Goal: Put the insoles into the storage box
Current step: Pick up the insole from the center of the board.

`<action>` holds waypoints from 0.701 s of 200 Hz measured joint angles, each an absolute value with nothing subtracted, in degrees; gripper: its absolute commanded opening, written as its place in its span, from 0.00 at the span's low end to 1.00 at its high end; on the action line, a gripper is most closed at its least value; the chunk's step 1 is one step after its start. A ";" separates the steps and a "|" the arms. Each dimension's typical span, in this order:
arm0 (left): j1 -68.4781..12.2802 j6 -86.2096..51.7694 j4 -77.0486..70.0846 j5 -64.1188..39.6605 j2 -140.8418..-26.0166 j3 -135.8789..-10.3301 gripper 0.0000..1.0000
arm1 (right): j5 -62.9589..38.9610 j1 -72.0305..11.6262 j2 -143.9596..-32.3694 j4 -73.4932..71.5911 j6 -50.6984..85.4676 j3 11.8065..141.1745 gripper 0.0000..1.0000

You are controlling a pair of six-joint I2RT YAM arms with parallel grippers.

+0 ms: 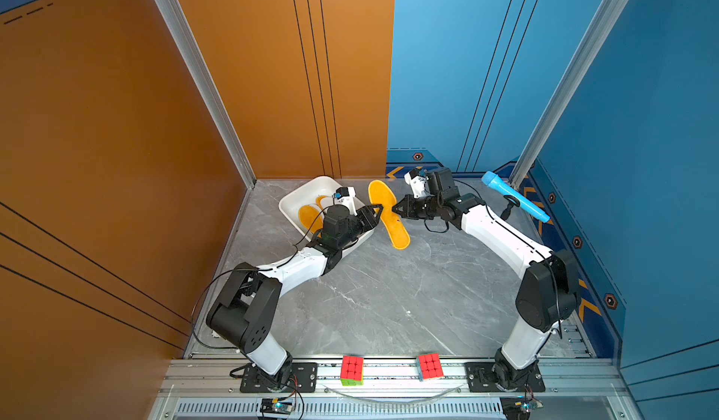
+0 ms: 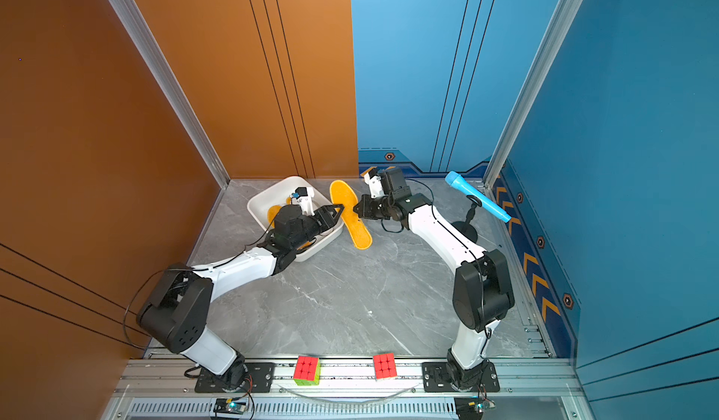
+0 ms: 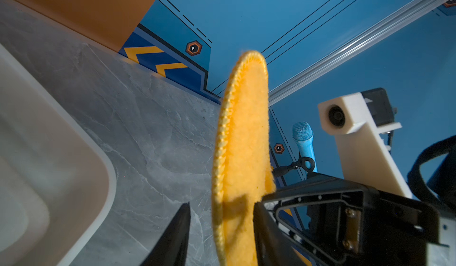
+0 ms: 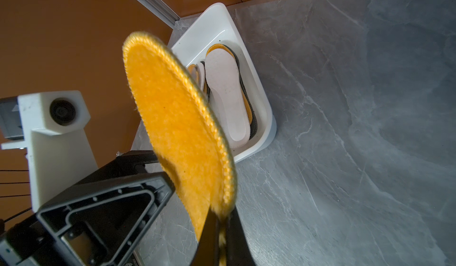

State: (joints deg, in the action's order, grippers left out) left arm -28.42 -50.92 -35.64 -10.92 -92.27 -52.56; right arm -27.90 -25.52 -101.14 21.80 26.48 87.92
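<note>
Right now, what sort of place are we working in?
Probably a staged robot test cell: orange and blue printed wall panels, a silver aluminium mounting rail, two red-faced puzzle cubes as props.

No words, brand names or numbers can be read anywhere in this robot enclosure. The only signs are yellow chevrons (image 3: 148,50) on the dark band at the foot of the blue wall (image 3: 271,18) and orange-rimmed hexagon badges (image 3: 193,48) above them. Tiny print (image 4: 137,260) on a white part in the right wrist view is too small to read.
</note>
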 measured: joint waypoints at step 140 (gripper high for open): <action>-26.65 -52.99 -37.65 -13.93 -92.29 -52.12 0.00 | -27.92 -25.54 -101.10 21.78 26.46 87.92 0.24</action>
